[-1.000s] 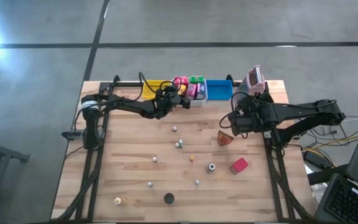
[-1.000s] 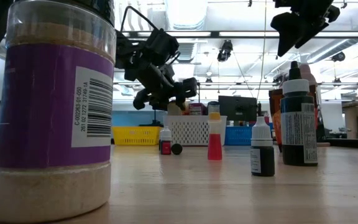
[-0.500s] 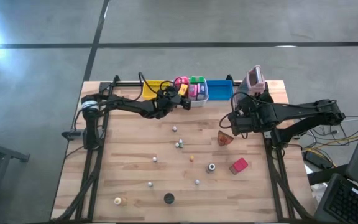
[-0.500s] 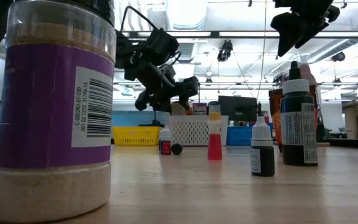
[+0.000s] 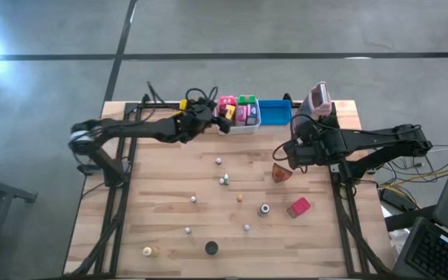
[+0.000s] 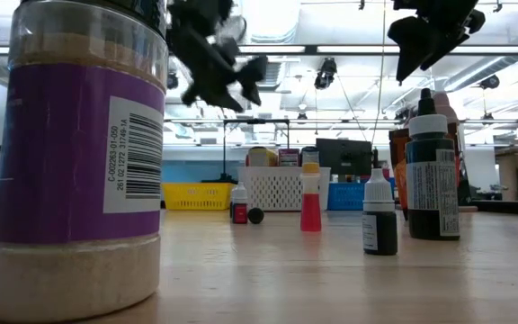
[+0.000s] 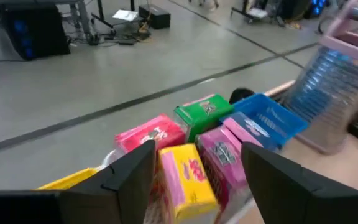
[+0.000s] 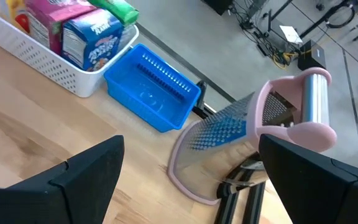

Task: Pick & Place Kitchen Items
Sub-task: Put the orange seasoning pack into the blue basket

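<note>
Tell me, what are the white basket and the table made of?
The white basket looks like matte moulded plastic: its wall is a regular lattice of small holes. The table looks like pale wood with a smooth, low-sheen finish: long planks with grain lines show.

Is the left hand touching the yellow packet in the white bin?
Apart. In the left wrist view the left hand is open, and the yellow packet stands in the white bin beyond its fingers.

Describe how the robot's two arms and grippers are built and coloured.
Both arms are dark, nearly black, made of slim jointed links, with loose black cables looping along them. The left gripper and right gripper each end in two broad, flat, matte black fingers with angular edges. A white band shows around the left arm.
</note>
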`<control>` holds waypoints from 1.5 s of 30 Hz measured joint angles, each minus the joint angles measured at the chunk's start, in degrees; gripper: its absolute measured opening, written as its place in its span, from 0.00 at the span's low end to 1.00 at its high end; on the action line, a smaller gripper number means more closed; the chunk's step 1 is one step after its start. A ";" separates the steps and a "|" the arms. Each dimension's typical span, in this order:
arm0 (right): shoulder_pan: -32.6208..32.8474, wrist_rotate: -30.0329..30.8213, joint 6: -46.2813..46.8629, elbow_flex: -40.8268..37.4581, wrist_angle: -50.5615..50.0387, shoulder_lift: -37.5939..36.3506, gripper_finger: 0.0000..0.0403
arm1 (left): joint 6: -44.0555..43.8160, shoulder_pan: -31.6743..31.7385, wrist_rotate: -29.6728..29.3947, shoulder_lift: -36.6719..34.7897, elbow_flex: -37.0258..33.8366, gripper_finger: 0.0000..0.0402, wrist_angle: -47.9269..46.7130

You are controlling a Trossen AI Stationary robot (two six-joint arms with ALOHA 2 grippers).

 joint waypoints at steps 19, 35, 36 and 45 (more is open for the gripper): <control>0.00 0.45 -2.76 -0.85 2.88 0.28 0.91 | 6.02 -9.62 0.15 -25.16 -5.48 0.55 -9.07; -0.33 1.42 -3.61 -0.59 12.48 0.89 0.91 | 2.91 -9.81 1.46 -35.01 -7.31 0.55 -27.52; -0.39 1.48 -2.82 -0.59 12.48 0.95 0.91 | 3.29 -9.99 1.62 -35.44 -7.87 0.55 -27.40; -2.80 -14.23 -10.03 1.78 16.35 0.62 0.91 | 8.52 -10.53 2.69 -42.34 -17.75 0.53 -20.96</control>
